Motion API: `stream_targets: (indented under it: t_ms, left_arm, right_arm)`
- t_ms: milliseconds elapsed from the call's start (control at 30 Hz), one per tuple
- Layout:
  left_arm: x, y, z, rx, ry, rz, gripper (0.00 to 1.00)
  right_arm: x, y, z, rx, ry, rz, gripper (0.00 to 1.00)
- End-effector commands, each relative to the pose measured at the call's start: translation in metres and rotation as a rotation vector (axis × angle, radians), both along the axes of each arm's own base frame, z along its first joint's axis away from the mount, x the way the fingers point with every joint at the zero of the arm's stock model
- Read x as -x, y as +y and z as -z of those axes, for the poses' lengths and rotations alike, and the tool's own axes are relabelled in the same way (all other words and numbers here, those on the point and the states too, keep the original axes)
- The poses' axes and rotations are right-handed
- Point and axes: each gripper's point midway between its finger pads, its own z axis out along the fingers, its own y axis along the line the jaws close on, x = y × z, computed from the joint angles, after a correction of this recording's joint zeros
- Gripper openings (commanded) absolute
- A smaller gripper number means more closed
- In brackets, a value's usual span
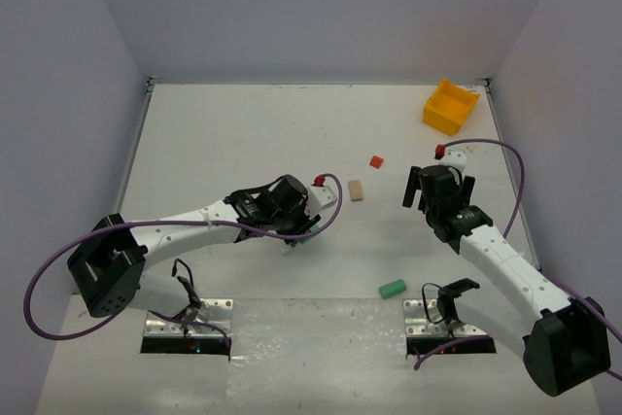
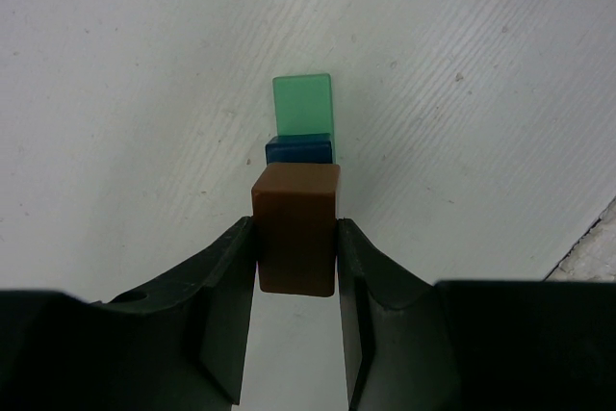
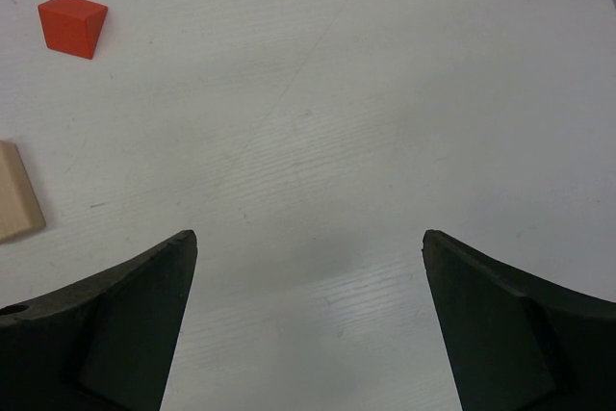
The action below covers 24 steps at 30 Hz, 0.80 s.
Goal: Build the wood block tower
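My left gripper (image 2: 296, 238) is shut on a brown block (image 2: 296, 201). It holds the block right against a blue block (image 2: 299, 150), with a green block (image 2: 303, 107) beyond. I cannot tell whether the brown block rests on them. In the top view the left gripper (image 1: 302, 222) is at the table's middle, and only a teal edge (image 1: 314, 227) of the stack shows under it. My right gripper (image 3: 308, 247) is open and empty above bare table, also visible in the top view (image 1: 439, 182). A red block (image 3: 72, 26) and a tan block (image 3: 17, 204) lie to its left.
In the top view the red block (image 1: 376, 161) and tan block (image 1: 356, 190) lie between the two grippers. A green block (image 1: 392, 289) lies near the right arm's base. A yellow bin (image 1: 450, 107) stands at the back right corner. White walls enclose the table.
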Motion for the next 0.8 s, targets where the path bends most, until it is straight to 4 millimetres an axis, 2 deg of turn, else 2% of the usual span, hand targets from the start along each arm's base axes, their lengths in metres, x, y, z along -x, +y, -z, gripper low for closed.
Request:
stream_targets:
  t_ms: [0,400,767]
  left_arm:
    - [-0.0022,-0.0111,-0.0062,0.034,-0.037,0.038,0.10]
    - [-0.0050,-0.0117,-0.0027,0.022,-0.051,0.054,0.11]
    - [0.0009,-0.0104,0.0004,0.014,-0.028,0.078,0.12]
  right_arm:
    - [-0.0070,-0.0003,-0.0104,-0.005,-0.035,0.015,0.99]
    - [-0.0064,-0.0010,-0.0105,-0.004,-0.037,0.017,0.99]
    - [-0.0059,-0.0017,-0.0100,-0.003,-0.037,0.020,0.99]
